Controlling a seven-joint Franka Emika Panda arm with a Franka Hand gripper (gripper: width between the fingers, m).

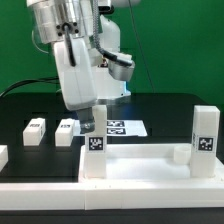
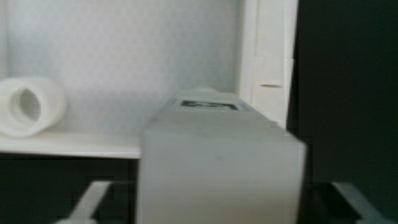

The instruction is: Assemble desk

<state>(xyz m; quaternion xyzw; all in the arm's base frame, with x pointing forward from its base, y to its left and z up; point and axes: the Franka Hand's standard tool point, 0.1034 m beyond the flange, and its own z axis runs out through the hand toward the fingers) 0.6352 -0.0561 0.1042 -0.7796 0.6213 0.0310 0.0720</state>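
The white tabletop panel [image 1: 140, 160] lies flat with its raised rim up. One tagged leg [image 1: 96, 156] stands upright in its corner at the exterior view's left, and a second leg [image 1: 204, 140] stands in the corner at the right. My gripper [image 1: 94, 122] hangs tilted at the left leg, its fingers down around the top. In the wrist view that leg [image 2: 222, 160] fills the space between my fingers [image 2: 89, 202], with a dark gap on each side. The gripper [image 2: 217, 205] is open. The panel [image 2: 125, 60] and a round socket [image 2: 25, 106] show beyond.
Two loose tagged legs [image 1: 35, 131] [image 1: 66, 130] lie on the black table at the exterior view's left, another white part [image 1: 2, 155] at the left edge. The marker board [image 1: 126, 127] lies behind the panel. A long white border rail [image 1: 110, 195] runs along the front.
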